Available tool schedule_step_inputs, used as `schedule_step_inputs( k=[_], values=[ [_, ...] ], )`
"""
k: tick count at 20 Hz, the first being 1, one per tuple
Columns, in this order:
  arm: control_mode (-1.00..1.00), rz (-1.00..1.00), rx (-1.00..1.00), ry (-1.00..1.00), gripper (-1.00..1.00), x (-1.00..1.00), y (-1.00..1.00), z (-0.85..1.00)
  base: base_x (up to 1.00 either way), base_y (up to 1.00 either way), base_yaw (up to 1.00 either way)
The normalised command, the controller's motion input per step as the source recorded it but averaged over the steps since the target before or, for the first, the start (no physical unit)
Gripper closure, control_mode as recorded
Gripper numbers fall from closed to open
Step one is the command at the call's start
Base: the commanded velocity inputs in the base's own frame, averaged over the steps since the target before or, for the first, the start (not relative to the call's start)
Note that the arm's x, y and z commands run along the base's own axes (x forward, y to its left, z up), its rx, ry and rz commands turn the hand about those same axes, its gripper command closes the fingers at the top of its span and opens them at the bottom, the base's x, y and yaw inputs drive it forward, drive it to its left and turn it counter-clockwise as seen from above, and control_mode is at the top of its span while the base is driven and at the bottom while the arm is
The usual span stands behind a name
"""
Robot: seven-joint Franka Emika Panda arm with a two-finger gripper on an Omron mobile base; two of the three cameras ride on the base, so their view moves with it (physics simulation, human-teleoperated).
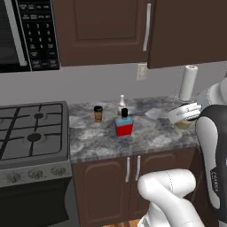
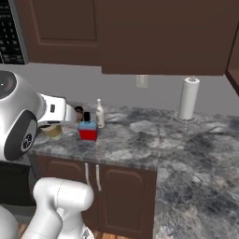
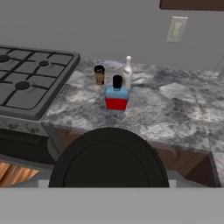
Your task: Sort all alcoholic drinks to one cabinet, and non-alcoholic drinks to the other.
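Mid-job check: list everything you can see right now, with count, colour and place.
Blue bottle: one, blue with red label, black cap, counter front.
Pale bottle: one, white cap, behind the blue one.
Standing coffee cup: one, tan, black lid, counter near stove.
Held coffee cup: one, tan, black lid, in the gripper.
Wall cabinet: dark brown, silver handle, above counter.
Stove: one, grey, left.
Paper towel roll: one, white, counter back.
Outlet: one, wall.
Gripper: white, apparently shut on the cup.
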Motion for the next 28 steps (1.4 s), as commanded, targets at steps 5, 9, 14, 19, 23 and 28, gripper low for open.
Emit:
schedule_step_inputs(
  k=[5, 9, 14, 19, 23, 28],
  values=[
    [1.00, 0.00, 0.00, 0.00, 1.00, 0.00, 0.00, 0.00, -0.38, 0.39, 0.00],
    [1.00, 0.00, 0.00, 0.00, 1.00, 0.00, 0.00, 0.00, -0.22, 0.50, 0.00],
    [1.00, 0.00, 0.00, 0.00, 1.00, 0.00, 0.00, 0.00, -0.08, 0.40, -0.06],
    [1.00, 0.00, 0.00, 0.00, 1.00, 0.00, 0.00, 0.00, -0.20, 0.04, -0.27],
    [1.00, 0.00, 0.00, 0.00, 1.00, 0.00, 0.00, 0.00, -0.21, 0.00, -0.43],
    [1.00, 0.00, 0.00, 0.00, 1.00, 0.00, 0.00, 0.00, -0.09, 0.03, -0.46]
  ],
)
